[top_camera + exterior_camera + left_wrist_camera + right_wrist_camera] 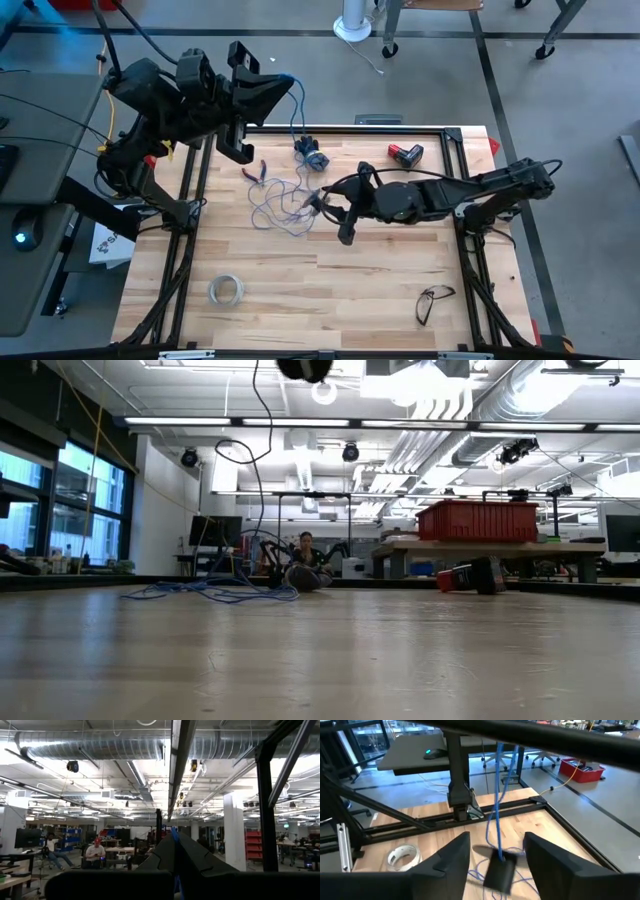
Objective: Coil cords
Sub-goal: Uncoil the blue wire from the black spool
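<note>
The cords are one thin bluish wire. A loose tangle of it (278,205) lies on the table's middle, and two strands (297,112) rise to my left gripper (288,82), which is shut on them high above the far left. The small dark spool (312,152) shows near the far edge at the strands' foot. My right gripper (324,204) is open at the tangle's right side. In the right wrist view the strands (497,805) hang down to a dark blurred lump (498,871) between its fingers. I cannot tell whether the fingers touch it. My left gripper pinches the wire (174,839) between its two shut fingers, held high above the table and pointing somewhat upward. The wire hangs below the fingers in two slack strands, and the rest of it lies on the table.
Red-handled pliers (255,172) lie left of the tangle. A red and black block (405,153) sits at the far right. A whitish tape ring (227,290) lies near left and a pair of glasses (432,301) near right. A black frame rail (400,128) borders the table.
</note>
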`<move>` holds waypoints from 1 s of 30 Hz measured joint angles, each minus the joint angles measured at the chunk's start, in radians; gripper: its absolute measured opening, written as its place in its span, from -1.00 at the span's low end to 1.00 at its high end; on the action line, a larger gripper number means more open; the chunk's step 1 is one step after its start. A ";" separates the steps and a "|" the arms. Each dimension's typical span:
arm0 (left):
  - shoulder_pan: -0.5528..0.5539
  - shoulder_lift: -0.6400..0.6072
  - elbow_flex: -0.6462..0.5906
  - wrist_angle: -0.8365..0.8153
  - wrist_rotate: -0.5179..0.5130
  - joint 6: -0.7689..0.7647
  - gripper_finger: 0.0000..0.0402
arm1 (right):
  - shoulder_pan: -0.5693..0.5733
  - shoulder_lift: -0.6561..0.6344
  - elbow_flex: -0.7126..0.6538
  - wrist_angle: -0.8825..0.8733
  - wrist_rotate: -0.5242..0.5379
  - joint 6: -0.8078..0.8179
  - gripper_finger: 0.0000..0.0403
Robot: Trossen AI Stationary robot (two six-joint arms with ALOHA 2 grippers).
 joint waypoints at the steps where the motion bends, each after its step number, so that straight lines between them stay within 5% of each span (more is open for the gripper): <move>1: 0.000 0.000 0.000 0.000 0.000 0.000 -1.00 | -0.003 0.001 0.000 -0.001 -0.001 0.000 -0.08; 9: 0.001 0.000 0.000 0.000 0.000 0.001 -1.00 | -0.017 0.036 0.000 -0.010 0.015 -0.008 -0.15; 21: 0.001 0.000 0.000 0.000 -0.001 0.027 -1.00 | 0.005 0.012 0.000 -0.012 -0.001 -0.035 -0.96; 30: 0.001 0.000 0.000 0.002 0.000 0.027 -1.00 | 0.005 0.012 0.000 0.034 -0.013 0.019 -0.55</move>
